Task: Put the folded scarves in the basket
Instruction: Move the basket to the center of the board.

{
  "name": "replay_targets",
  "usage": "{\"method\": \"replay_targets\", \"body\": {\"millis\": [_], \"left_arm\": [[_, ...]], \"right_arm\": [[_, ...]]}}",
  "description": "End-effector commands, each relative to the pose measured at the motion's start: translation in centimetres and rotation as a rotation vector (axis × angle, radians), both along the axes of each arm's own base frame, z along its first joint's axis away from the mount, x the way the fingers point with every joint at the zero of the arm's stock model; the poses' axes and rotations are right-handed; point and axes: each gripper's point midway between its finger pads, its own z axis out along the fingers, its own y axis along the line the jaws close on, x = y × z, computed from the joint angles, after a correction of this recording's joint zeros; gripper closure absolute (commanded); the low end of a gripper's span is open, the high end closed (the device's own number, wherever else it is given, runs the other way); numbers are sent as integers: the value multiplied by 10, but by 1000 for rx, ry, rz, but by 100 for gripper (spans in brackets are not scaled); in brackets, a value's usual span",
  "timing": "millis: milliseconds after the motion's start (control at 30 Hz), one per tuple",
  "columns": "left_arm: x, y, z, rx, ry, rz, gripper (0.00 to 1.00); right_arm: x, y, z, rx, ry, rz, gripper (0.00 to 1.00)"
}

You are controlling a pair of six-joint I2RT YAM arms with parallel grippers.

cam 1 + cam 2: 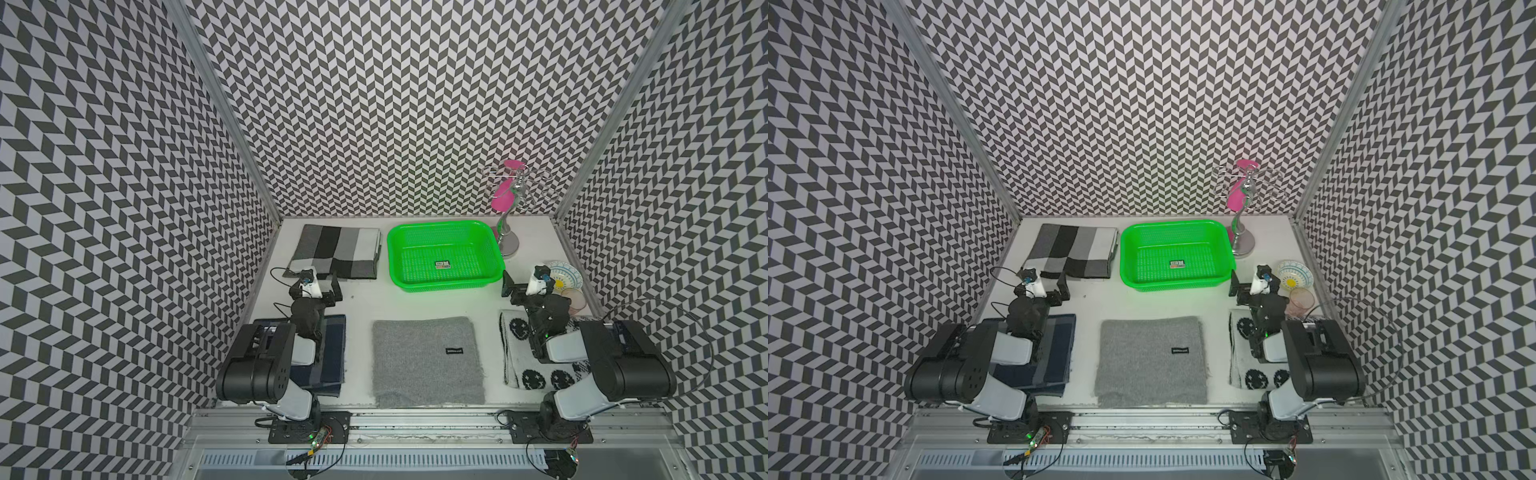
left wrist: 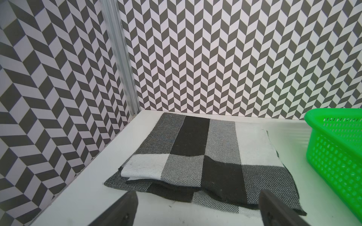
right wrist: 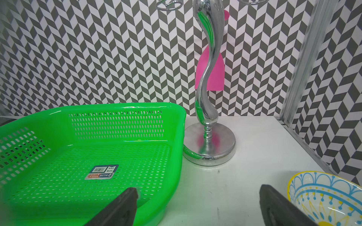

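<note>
Judging from how things lie, the opening step is in hand: a scarf is to be chosen and reached for, and nothing is lifted yet. The left gripper (image 2: pixel 197 192) is seen with its fingers (image 2: pixel 125 209) spread wide and nothing between them. The right gripper (image 3: pixel 198 187) is likewise held fully open and empty.

The basket (image 1: pixel 444 285) is found ahead of both pairs of fingers, on the inner side of each. Its near corner lies just beside the right gripper's inner finger. Only a sticker is seen on its floor.

Four folded scarves are laid out. The checked scarf (image 2: pixel 188 156) lies directly ahead of the left fingers, its near edge just beyond their tips. The grey scarf (image 1: pixel 428 361) lies behind both pairs of fingers, between the arms. The navy scarf (image 1: pixel 332 353) and the smiley scarf (image 1: pixel 515 361) lie behind the fingers, partly under the arms. Which one is meant cannot be told, though the checked one is judged the likeliest.

For that one, the left fingers would have to be lowered over the near edge, where the layers lie offset, so that all are pinched together. The bundle would then have to be raised clear of the rim and carried toward the inner side. The chrome stand (image 3: pixel 208 148) and the bowl (image 3: pixel 323 193), ahead of the right fingers, are best avoided.
</note>
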Motion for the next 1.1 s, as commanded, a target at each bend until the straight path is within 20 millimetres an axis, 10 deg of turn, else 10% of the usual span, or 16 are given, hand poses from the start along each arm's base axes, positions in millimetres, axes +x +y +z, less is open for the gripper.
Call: {"method": "replay_targets", "body": {"millis": [0, 1067], "left_arm": [[3, -1, 4, 2, -10, -3, 1], [2, 0, 6, -1, -18, 3, 0]], "right_arm": [[0, 2, 8, -4, -36, 8, 0], [-3, -2, 14, 9, -61, -15, 1]]}}
